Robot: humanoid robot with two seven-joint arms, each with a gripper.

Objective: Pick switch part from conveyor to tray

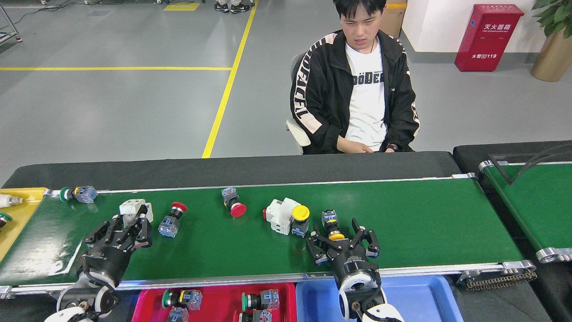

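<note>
My right pincer stands spread around the yellow-capped switch part lying on the conveyor; my left pincer is at the white breaker. Risk: the part may slip off-centre between the jaws, or the neighbouring yellow pushbutton gets knocked.

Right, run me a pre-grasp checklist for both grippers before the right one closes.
1. Right gripper open: ok, fingers spread.
2. Right gripper lined up on the yellow-capped switch: ok, the cap sits between the fingers.
3. Left gripper open or shut: cannot tell.
4. Left gripper at the white breaker block: ok, it partly covers it.
5. Blue tray has bare floor: ok.
6. Conveyor stopped: cannot tell.
</note>
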